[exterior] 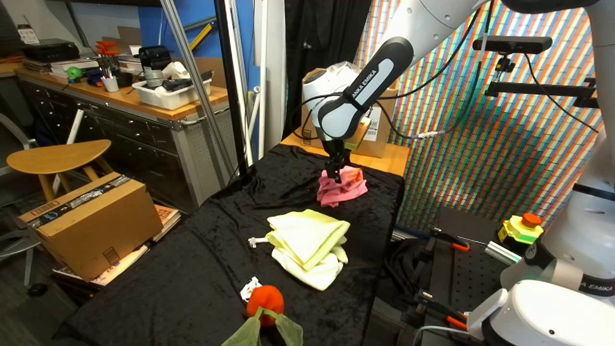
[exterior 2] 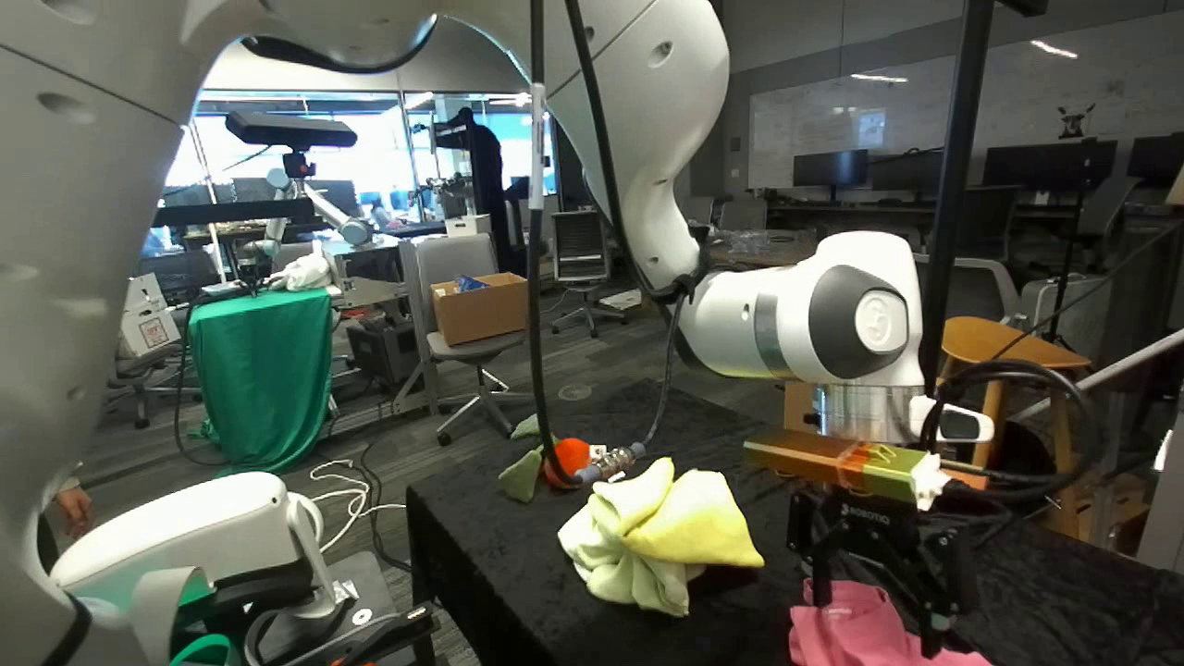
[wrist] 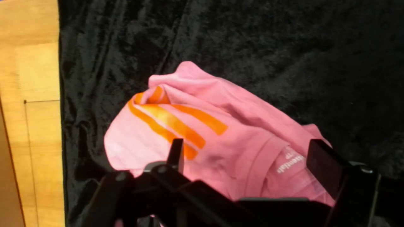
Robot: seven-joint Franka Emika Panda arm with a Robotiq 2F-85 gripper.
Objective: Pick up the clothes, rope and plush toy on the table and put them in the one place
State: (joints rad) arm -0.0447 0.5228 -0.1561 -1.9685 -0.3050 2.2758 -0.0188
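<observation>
A crumpled pink shirt with orange stripes (exterior: 342, 193) lies at the far end of the black-covered table (exterior: 202, 274). My gripper (wrist: 247, 154) is open over it, its fingers apart on either side of the shirt's collar (wrist: 258, 164). In an exterior view the fingertips (exterior 2: 879, 610) are down at the shirt (exterior 2: 856, 629); firm contact is unclear. A pale yellow cloth pile (exterior: 307, 245) lies mid-table. A short white knotted piece (exterior: 257, 241), perhaps the rope, sticks out from its side. A red plush toy with green leaves (exterior: 265, 303) lies at the near end.
A cardboard box (exterior: 382, 129) stands behind the gripper on the bare wooden table end (exterior: 396, 161). A white patterned piece (exterior: 250, 289) lies beside the plush toy. A cable (exterior 2: 671, 370) hangs from the arm. The table's edge runs close to the shirt.
</observation>
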